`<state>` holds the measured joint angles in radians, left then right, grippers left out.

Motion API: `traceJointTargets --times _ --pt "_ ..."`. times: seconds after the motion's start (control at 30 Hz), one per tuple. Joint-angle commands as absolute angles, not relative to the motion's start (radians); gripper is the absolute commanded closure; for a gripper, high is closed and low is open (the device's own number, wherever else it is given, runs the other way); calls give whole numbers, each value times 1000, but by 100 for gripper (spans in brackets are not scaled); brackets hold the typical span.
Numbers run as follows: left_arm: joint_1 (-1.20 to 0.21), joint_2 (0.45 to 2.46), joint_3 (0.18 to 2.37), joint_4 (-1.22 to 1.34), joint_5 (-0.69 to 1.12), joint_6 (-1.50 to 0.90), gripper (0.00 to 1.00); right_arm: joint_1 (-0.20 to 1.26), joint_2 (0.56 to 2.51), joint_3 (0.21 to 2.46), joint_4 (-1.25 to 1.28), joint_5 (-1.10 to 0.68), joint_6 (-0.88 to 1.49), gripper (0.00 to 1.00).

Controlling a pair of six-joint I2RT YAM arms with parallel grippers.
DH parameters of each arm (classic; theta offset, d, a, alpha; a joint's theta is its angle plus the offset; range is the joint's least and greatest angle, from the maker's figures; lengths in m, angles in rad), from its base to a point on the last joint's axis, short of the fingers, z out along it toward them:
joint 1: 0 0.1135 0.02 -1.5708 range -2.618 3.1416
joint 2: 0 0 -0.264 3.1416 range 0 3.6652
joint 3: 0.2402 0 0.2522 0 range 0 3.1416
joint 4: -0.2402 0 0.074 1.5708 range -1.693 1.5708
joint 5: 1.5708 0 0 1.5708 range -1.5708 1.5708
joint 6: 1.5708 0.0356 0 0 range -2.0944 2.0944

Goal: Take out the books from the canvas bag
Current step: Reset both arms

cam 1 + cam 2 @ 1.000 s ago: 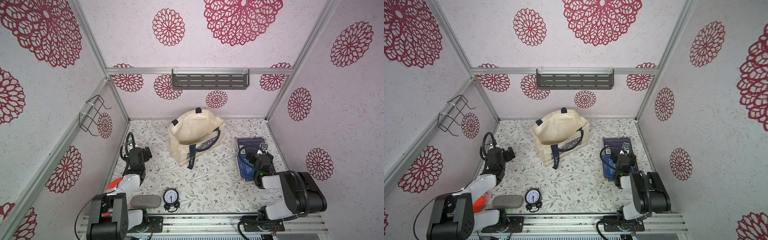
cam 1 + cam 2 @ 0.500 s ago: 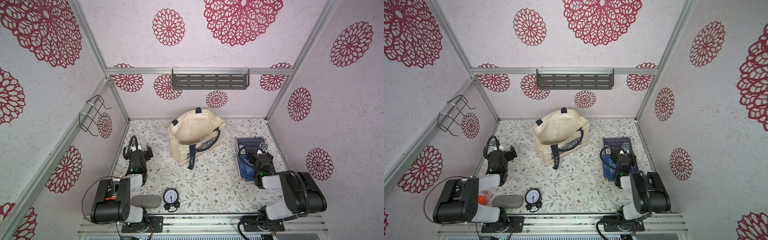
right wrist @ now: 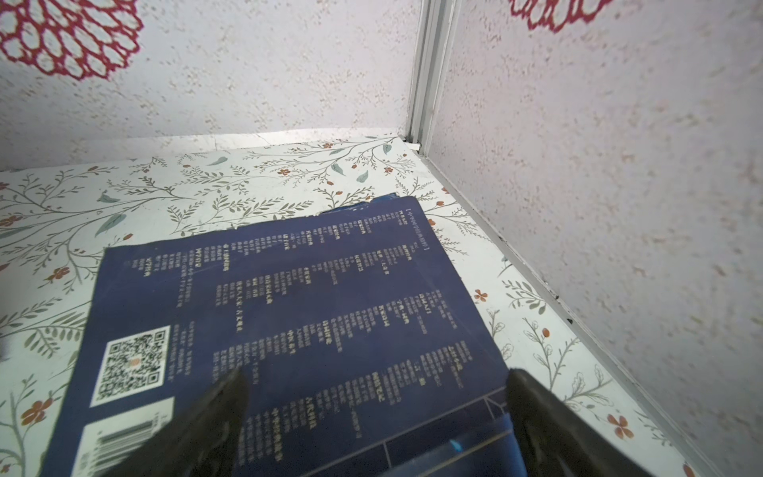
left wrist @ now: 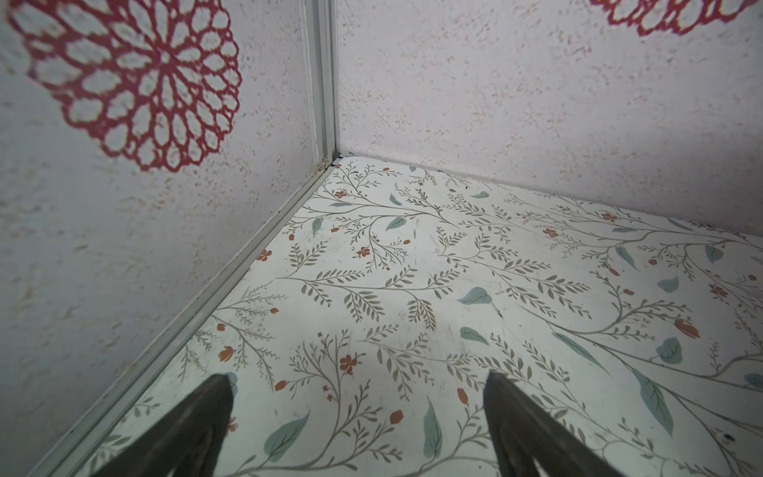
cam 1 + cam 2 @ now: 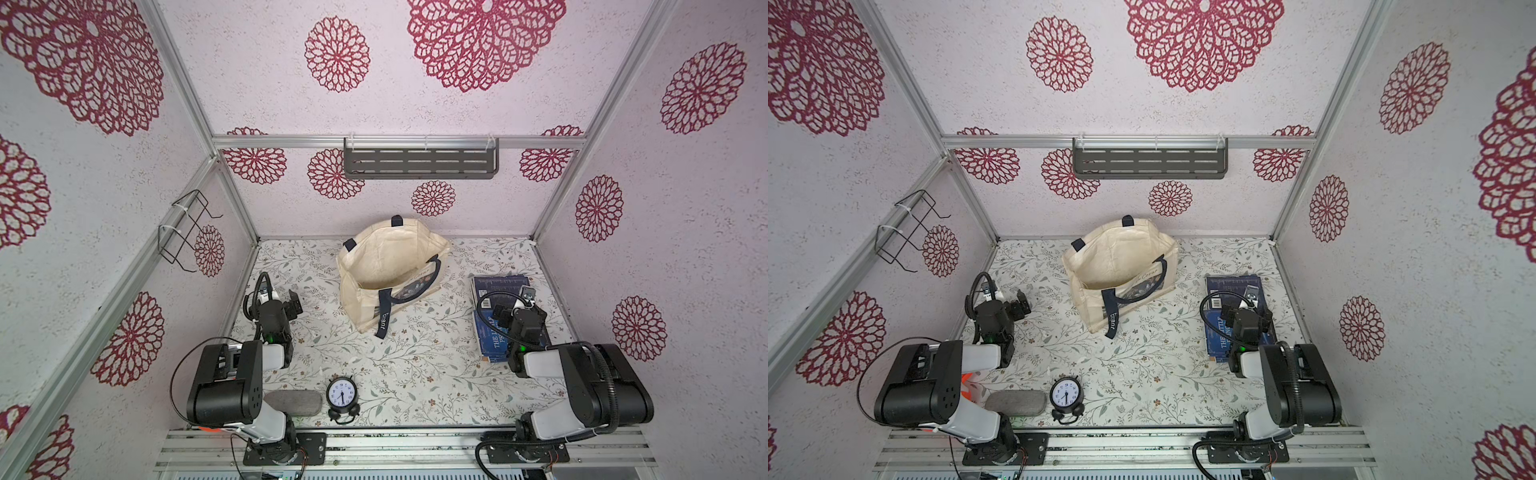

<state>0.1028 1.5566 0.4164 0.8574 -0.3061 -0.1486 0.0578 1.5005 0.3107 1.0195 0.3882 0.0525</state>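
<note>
L gripper [image 4: 359,378], R gripper [image 3: 376,378] apart, R over books [image 5: 498,284], bag [image 5: 390,257] mid, clock [image 5: 341,395] front

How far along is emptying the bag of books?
Done: books lie stacked on the table; the bag shows only cream lining. In hand: nothing; left gripper, and right gripper over the books, both open and empty. Left: apparently nothing, though the bag's bottom is partly hidden.

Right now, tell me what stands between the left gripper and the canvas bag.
Nothing visible does. Only bare floral tabletop lies between the open left gripper and the canvas bag. The alarm clock stands nearer the front edge, off that path.
</note>
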Motion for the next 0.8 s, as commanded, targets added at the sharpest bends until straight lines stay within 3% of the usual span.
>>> traceJointTargets --times 0.0,0.77 --pt "93 1552 414 897 -342 -150 2 57 1492 319 1043 387 52 1" --pt "83 1560 415 904 -360 -144 2 57 1491 319 1043 388 52 1"
